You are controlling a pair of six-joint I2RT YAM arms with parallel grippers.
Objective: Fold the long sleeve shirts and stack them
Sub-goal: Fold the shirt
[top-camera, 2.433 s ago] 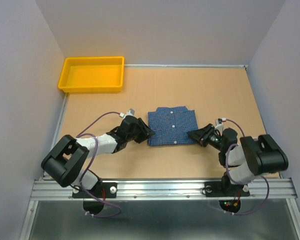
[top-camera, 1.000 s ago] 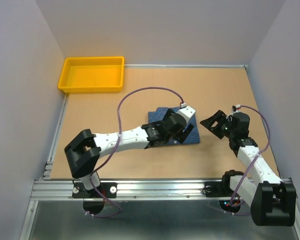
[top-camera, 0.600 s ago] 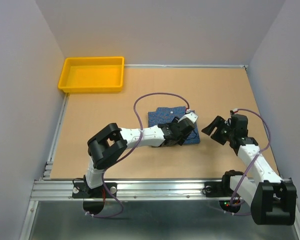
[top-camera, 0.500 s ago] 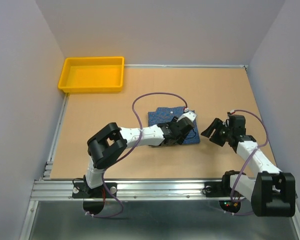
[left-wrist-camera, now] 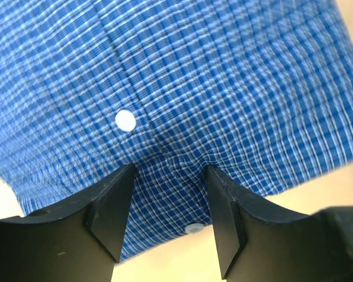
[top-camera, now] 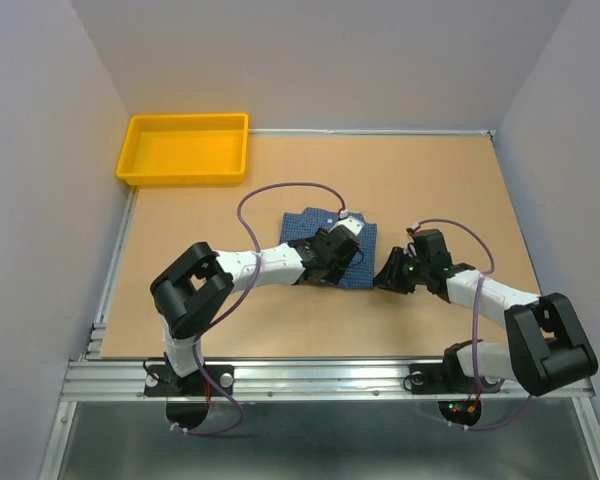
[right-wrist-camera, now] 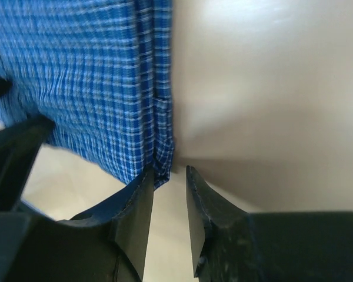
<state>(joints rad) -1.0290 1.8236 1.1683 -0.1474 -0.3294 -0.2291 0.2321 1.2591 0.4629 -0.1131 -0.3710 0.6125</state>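
Lying at the table's (top-camera: 430,180) middle, the folded shirt (top-camera: 302,224) is running near-to-far, tilted slightly rightward, now farther left than before. Left gripper (left-wrist-camera: 169,171) is pressing it, jaws spread. Right gripper (right-wrist-camera: 169,172), swung in, is narrowing at its near-right corner; grip unclear.

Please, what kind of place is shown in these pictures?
Probably a robot test cell in a lab: a left arm and right arm bolted to a metal rail, plain walls enclosing a wooden table, a yellow tray in its corner.
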